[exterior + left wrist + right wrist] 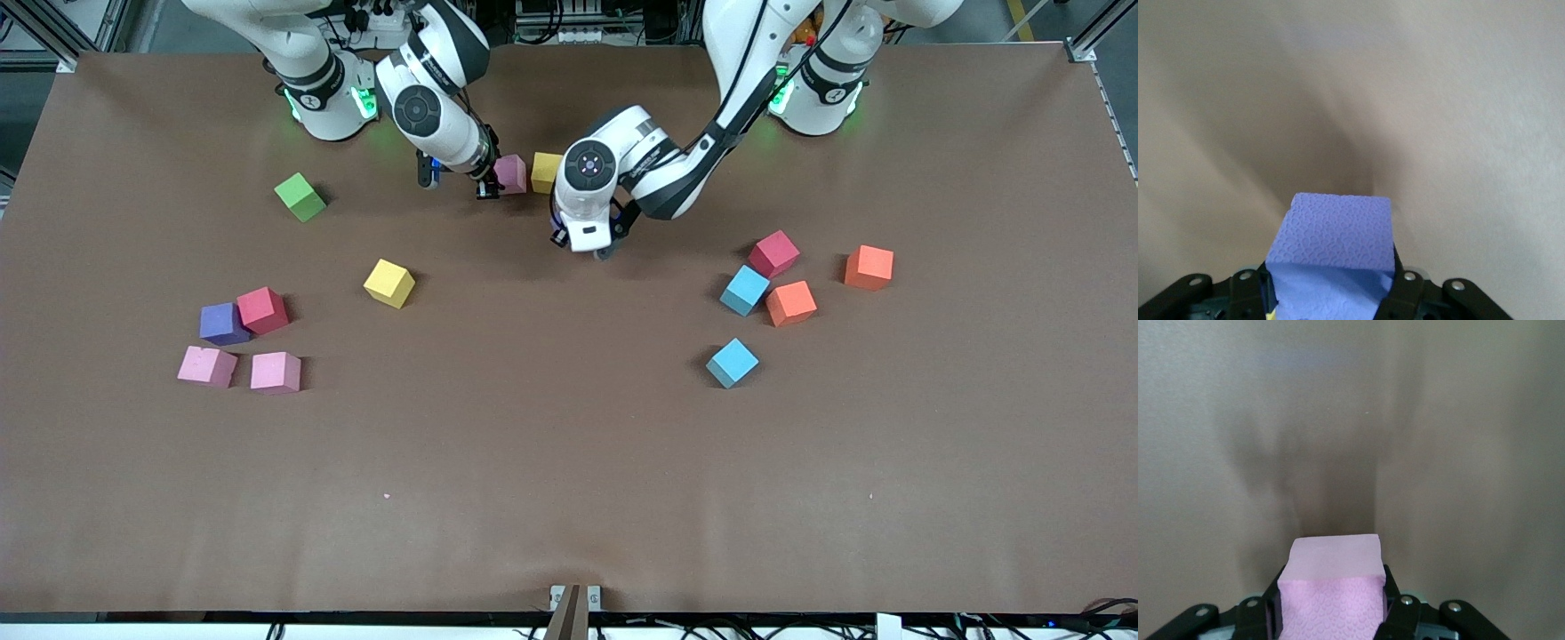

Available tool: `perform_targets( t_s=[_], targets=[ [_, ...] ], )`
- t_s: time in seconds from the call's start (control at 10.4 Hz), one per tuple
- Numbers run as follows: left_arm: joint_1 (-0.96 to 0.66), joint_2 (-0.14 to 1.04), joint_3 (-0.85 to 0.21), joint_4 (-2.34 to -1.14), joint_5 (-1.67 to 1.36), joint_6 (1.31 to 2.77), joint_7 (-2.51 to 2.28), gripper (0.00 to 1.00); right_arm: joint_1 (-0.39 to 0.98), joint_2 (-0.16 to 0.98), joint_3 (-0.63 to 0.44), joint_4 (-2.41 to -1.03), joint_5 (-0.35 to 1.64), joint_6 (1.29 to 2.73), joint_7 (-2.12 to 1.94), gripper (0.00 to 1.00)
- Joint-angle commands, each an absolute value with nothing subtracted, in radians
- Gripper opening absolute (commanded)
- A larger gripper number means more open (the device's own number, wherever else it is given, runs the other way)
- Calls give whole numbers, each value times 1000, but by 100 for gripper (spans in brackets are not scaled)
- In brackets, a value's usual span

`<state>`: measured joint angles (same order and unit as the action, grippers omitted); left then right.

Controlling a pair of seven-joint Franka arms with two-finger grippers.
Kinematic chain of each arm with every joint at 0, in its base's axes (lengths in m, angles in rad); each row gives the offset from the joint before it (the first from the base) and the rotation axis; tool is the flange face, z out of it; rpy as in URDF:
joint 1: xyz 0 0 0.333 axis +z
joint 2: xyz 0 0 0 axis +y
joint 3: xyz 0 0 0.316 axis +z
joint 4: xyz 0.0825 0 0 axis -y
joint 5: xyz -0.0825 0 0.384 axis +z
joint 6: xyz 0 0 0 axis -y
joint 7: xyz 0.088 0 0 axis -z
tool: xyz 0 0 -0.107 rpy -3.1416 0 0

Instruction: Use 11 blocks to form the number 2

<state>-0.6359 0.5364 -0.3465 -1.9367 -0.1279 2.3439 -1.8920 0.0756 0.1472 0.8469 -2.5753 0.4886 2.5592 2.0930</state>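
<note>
So we've got left tool (1331, 293) clamped on blue-purple block (1338, 233), right tool (1331, 613) clamped on pink block (1333, 587) beside yellow block (546, 172). Remaining blocks scattered over tabletop (569, 462). Cubes look light, foamy, slightly squishy; we pinch flat opposite faces.

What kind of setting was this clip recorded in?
Most likely a robotics lab workcell: a brown-covered table with scattered foam blocks, two arms mounted at its edge, aluminium framing and cabling around it.
</note>
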Motion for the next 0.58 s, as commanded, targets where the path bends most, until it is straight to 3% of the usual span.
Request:
perform_targets(
  t_s=[0.0, 0.29, 0.48],
  targets=[
    [-623, 396, -353, -2116, -153, 2417, -2033, 0, 69, 164, 867, -2589, 518, 2588, 2105, 0],
    [-629, 278, -416, -2362, -153, 2728, -2316, 0, 72, 179, 867, -2589, 517, 2591, 2105, 0],
    [-632, 291, -426, -2376, -152, 2746, -2390, 0, 72, 192, 867, -2588, 517, 2591, 2105, 0]
  ],
)
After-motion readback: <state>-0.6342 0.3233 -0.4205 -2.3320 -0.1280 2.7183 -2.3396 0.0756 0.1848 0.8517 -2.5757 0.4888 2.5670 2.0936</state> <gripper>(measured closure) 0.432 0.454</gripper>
